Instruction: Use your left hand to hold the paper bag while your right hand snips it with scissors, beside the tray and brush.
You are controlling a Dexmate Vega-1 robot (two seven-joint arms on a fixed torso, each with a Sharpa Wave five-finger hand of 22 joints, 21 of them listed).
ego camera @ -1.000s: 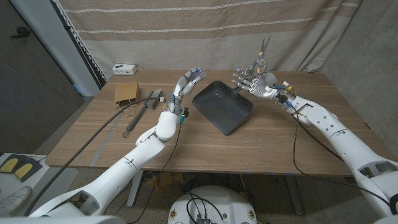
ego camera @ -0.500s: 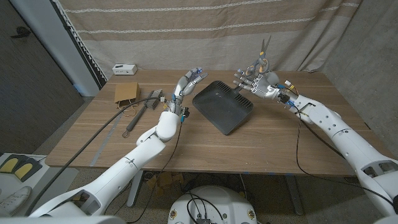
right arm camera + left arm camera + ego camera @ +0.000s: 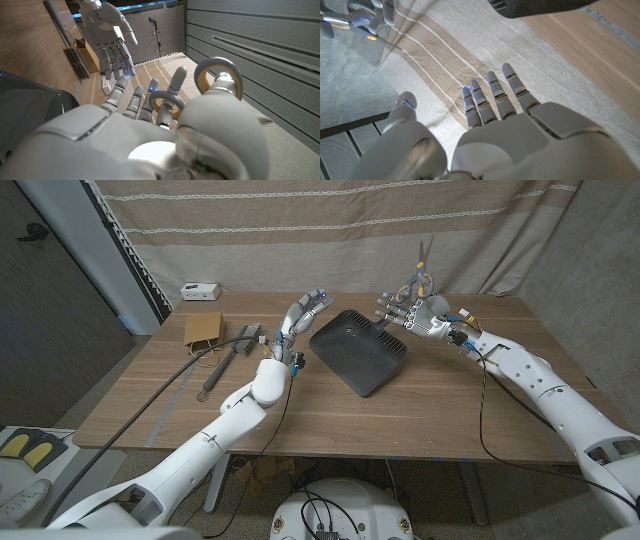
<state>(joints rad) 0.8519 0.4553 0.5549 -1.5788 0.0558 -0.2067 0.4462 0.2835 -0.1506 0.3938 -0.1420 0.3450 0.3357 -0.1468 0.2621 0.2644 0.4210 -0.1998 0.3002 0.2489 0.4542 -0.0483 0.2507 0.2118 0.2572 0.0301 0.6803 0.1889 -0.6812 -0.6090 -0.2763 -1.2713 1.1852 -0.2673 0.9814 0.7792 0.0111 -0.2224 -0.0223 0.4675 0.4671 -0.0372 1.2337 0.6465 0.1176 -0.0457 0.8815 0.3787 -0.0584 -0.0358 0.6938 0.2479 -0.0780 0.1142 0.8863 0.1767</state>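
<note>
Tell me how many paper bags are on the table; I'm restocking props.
1. The paper bag lies at the table's far left, beside the brush, left of the left hand. None seems hidden.

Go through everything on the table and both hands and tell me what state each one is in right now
paper bag: on the table at the far left, untouched.
brush: lying on the table beside the bag.
tray: dark, lying between the two hands.
scissors: held up, blades pointing upward, slightly apart.
right hand: raised, fingers through the scissor handles.
left hand: raised, fingers spread, holding nothing.
</note>
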